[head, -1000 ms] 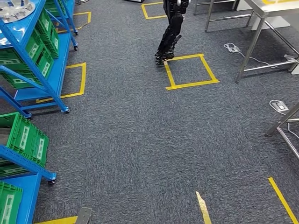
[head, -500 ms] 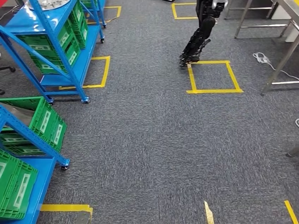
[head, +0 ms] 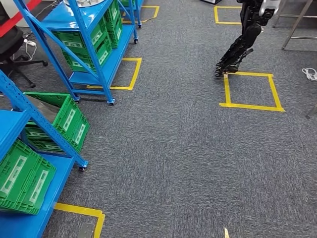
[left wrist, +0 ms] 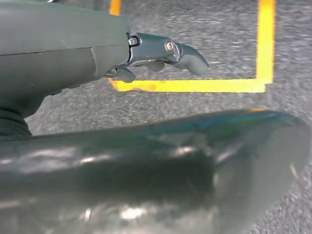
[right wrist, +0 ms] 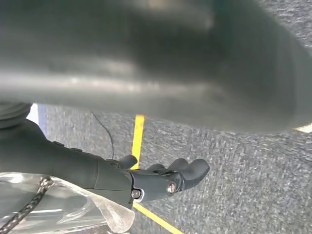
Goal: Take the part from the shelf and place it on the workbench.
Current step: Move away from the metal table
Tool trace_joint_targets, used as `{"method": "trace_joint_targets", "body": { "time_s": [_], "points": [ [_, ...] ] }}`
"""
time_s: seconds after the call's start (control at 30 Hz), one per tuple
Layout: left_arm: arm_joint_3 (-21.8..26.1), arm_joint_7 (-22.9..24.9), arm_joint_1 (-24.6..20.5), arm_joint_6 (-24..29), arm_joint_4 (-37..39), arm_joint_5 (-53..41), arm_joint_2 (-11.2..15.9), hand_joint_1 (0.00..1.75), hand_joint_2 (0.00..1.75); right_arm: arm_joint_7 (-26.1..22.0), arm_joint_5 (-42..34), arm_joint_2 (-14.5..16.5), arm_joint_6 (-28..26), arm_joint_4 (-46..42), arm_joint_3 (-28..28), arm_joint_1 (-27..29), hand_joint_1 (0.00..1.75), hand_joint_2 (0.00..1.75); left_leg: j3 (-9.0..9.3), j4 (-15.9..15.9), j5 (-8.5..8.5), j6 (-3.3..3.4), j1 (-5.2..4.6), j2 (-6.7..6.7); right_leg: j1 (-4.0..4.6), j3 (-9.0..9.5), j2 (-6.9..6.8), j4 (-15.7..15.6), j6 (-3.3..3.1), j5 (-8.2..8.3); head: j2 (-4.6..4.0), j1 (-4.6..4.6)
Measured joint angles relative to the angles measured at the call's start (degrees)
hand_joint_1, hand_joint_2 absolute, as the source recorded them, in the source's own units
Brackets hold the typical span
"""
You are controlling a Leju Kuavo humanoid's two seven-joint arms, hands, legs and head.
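Writing: the green crates [head: 60, 121] carry white labels [head: 69, 119], but the print is too small to read.
Shelves: the near blue shelf [head: 20, 110] stands at the left edge, and the far blue shelf [head: 98, 20] is behind it, on wheels; both hold green crates.
Part: a silver rim [head: 82, 2] lies on the top level of the far blue shelf, cut by the picture edge; it seems to be the part, well apart from both hands.
Open room: the grey carpet [head: 176, 153] is wide and free between the shelves and the yellow tape square [head: 249, 106].
Other robot: black legs [head: 239, 47] stand at the far corner of that square.
Left hand [left wrist: 158, 51]: fingers close together and slightly curled, holding nothing, above the carpet and a yellow tape line [left wrist: 191, 86].
Right hand [right wrist: 162, 178]: fingers stretched out, holding nothing, above the carpet.
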Motion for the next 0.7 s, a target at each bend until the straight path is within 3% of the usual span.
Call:
{"method": "trace_joint_targets", "body": {
  "time_s": [0.03,0.1,0.17,0.2,0.23,0.27,0.33,0.4,0.47,0.53,0.57,0.63,0.67,0.7],
  "points": [
    [0.27,-0.09,0.17,0.10,0.00,0.22,0.16,0.00,0.00,0.15,0.18,0.14,0.01,0.00,0.01,0.14,0.00,0.00,-0.58,1.30,-0.83,-0.24,-0.02,1.00,-0.03,0.14,-0.53,-0.06,-0.39,-0.04,0.00,-0.16],
    [0.77,-0.19,0.33,0.24,0.00,0.59,0.35,0.00,0.00,0.43,0.64,0.24,-0.01,0.00,0.02,0.51,0.00,0.00,-3.61,7.52,-3.92,-0.71,0.00,3.68,0.12,0.36,-1.77,-0.12,-1.01,-0.24,-0.01,-0.43],
    [1.12,0.03,0.55,0.30,0.00,0.81,0.48,0.00,0.00,0.71,1.22,0.24,-0.05,0.00,0.09,0.90,0.00,0.00,-7.52,15.02,-6.63,-0.88,0.16,4.75,0.44,0.46,-3.14,-0.12,-1.33,-0.50,-0.01,-0.49],
    [1.29,0.21,0.78,0.30,0.00,0.87,0.52,0.00,0.00,0.84,1.51,0.24,-0.10,0.00,0.21,0.99,0.00,0.00,-8.41,16.58,-6.63,-0.80,0.18,4.87,0.58,0.56,-3.72,-0.12,-1.41,-0.63,-0.01,-0.50],
    [1.49,0.41,1.05,0.31,0.00,0.94,0.59,0.00,0.00,0.93,1.73,0.24,-0.15,0.00,0.39,1.03,0.00,0.00,-8.13,15.82,-5.49,-0.58,0.14,4.94,0.68,0.72,-4.20,-0.12,-1.45,-0.77,-0.01,-0.50],
    [1.72,0.53,1.29,0.32,0.00,1.04,0.67,0.00,0.00,0.96,1.94,0.25,-0.19,0.00,0.61,1.02,0.00,0.00,-6.72,12.81,-3.48,-0.22,-0.01,5.14,0.76,0.96,-4.62,-0.12,-1.44,-0.92,-0.01,-0.50],
    [2.17,0.52,1.49,0.33,0.00,1.28,0.83,0.00,0.00,0.81,2.25,0.31,-0.27,0.00,0.97,0.98,0.00,0.00,-2.76,4.64,0.02,0.81,-0.79,6.92,0.89,1.39,-5.45,-0.16,-1.22,-1.33,-0.01,-0.49],
    [2.42,0.19,1.36,0.22,0.00,1.41,0.93,0.00,0.00,0.55,2.60,0.37,-0.55,0.00,1.27,0.92,0.00,0.00,-0.73,0.29,0.78,1.51,-1.57,8.47,0.98,1.57,-6.33,-0.23,-0.73,-1.66,0.00,-0.50],
    [2.55,-0.15,1.40,0.02,0.00,1.45,0.94,0.00,0.00,0.36,2.83,0.37,-0.88,0.00,1.64,0.74,0.00,0.00,-0.51,-0.42,0.68,1.78,-1.79,7.95,1.02,1.93,-7.30,-0.56,-0.20,-1.80,0.00,-0.53],
    [2.68,-0.35,1.61,-0.07,0.00,1.52,0.92,0.00,0.00,0.25,2.88,0.35,-1.04,0.00,2.01,0.51,0.00,0.00,0.21,-1.59,1.17,2.17,-1.46,7.02,0.96,1.79,-6.43,0.35,0.24,-2.75,-0.01,-0.40],
    [2.73,-0.43,1.57,-0.10,0.00,1.54,0.91,0.00,0.00,0.21,2.87,0.34,-1.09,0.01,2.16,0.45,0.00,0.00,0.61,-2.15,1.40,2.37,-1.20,6.55,0.94,0.86,-5.30,2.43,0.46,-3.94,-0.01,-0.28],
    [2.78,-0.56,1.36,-0.38,0.00,1.42,0.84,0.00,0.00,-0.07,2.77,0.32,-1.27,0.02,2.32,0.53,0.00,0.00,0.83,-2.45,1.51,2.62,-0.90,5.55,0.74,-2.96,-3.01,9.70,0.75,-7.17,-0.01,-0.08],
    [2.78,-0.62,1.28,-0.66,0.00,1.27,0.75,0.00,0.00,-0.38,2.68,0.31,-1.45,0.02,2.36,0.59,0.00,0.00,0.84,-2.42,1.46,2.65,-0.86,4.99,0.69,-5.04,-2.60,13.25,0.92,-8.26,-0.01,-0.06],
    [2.78,-0.66,1.26,-0.96,0.00,1.08,0.63,0.00,0.00,-0.79,2.58,0.26,-1.68,0.02,2.39,0.62,0.00,0.00,0.90,-2.39,1.39,2.63,-0.83,4.44,0.64,-6.47,-2.45,15.25,1.06,-8.34,-0.01,-0.07]
  ]
}}
